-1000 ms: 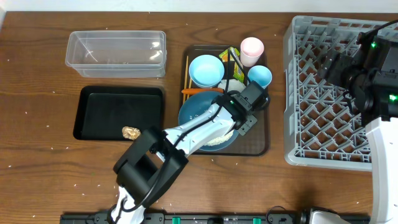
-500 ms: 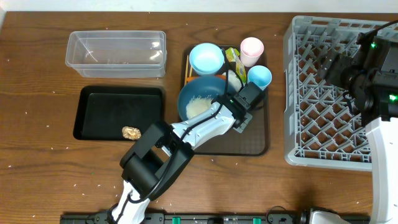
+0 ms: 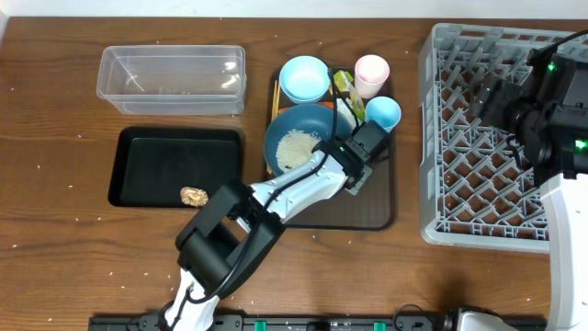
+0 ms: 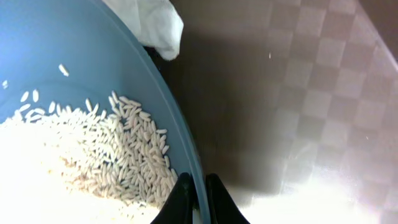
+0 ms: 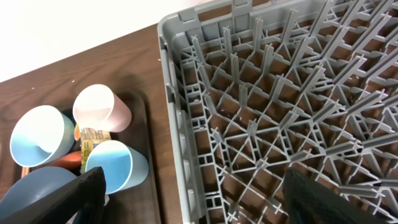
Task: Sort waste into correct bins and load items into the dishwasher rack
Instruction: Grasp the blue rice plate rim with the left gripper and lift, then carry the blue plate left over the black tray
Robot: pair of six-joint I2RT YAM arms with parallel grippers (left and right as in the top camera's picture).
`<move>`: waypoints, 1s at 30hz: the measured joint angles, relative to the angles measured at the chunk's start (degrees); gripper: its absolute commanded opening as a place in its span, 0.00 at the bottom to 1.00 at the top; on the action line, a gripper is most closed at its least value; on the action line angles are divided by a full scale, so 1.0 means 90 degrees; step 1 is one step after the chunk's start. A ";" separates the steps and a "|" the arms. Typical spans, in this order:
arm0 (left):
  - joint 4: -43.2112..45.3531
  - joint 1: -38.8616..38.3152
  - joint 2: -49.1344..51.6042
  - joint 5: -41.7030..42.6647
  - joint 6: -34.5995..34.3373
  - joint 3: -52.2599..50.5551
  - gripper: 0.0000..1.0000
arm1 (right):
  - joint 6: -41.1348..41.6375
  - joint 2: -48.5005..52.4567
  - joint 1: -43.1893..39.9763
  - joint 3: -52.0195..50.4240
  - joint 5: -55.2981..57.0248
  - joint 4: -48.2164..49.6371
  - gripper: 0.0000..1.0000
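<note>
The large blue dish [image 3: 299, 138] sits on the dark brown serving tray [image 3: 367, 210] with loose white rice [image 3: 292, 147] in it. My left gripper [image 3: 344, 165] is shut on the dish's right rim; the left wrist view shows the jaws [image 4: 198, 199] pinching the rim [image 4: 180, 143] beside the rice [image 4: 93, 162]. Crumpled tissue [image 4: 152, 25] lies behind the dish. The small light-blue bowl [image 3: 305, 79], yellow-green wrapper [image 3: 344, 85], pink cup [image 3: 372, 72] and light-blue cup [image 3: 383, 113] stand at the tray's back. My right gripper [image 5: 193, 186] is open over the grey rack's [image 3: 501, 138] left side.
The clear tub [image 3: 172, 79] stands at the back left. The black tray [image 3: 176, 166] in front of it holds the brownish scrap [image 3: 193, 195]. The right wrist view shows the cups [image 5: 99, 106], an orange stick [image 5: 68, 158] and the rack wall [image 5: 180, 93]. Rice grains dot the table.
The blue dish has shifted toward the back of the serving tray with my left gripper on its rim. The small bowl was pushed back, the rice shifted inside. The right arm held still.
</note>
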 measured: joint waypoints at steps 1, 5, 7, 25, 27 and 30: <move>-0.0134 0.0002 -0.0085 0.0019 -0.0007 -0.0002 0.06 | 0.0002 0.0000 0.0000 0.0000 -0.0002 -0.0002 0.84; -0.0607 0.0007 -0.0612 0.0168 -0.0180 -0.0015 0.06 | 0.0000 0.0000 -0.0002 0.0000 0.0000 0.0000 0.84; -0.0828 0.0012 -0.0942 0.0226 -0.0291 -0.0027 0.06 | 0.0000 0.0000 0.0000 0.0000 0.0000 0.0000 0.84; -0.2008 0.0986 -0.2552 0.0755 -0.0719 -0.0027 0.06 | 0.0000 0.0000 0.0000 0.0000 0.0000 -0.0005 0.84; -0.2110 0.1389 -0.2552 0.1052 -0.0721 -0.0029 0.06 | 0.0000 0.0000 0.0000 0.0000 0.0000 -0.0010 0.84; -0.2195 0.1970 -0.2552 0.1479 -0.0716 -0.0029 0.06 | 0.0000 0.0000 0.0000 0.0000 0.0000 -0.0029 0.84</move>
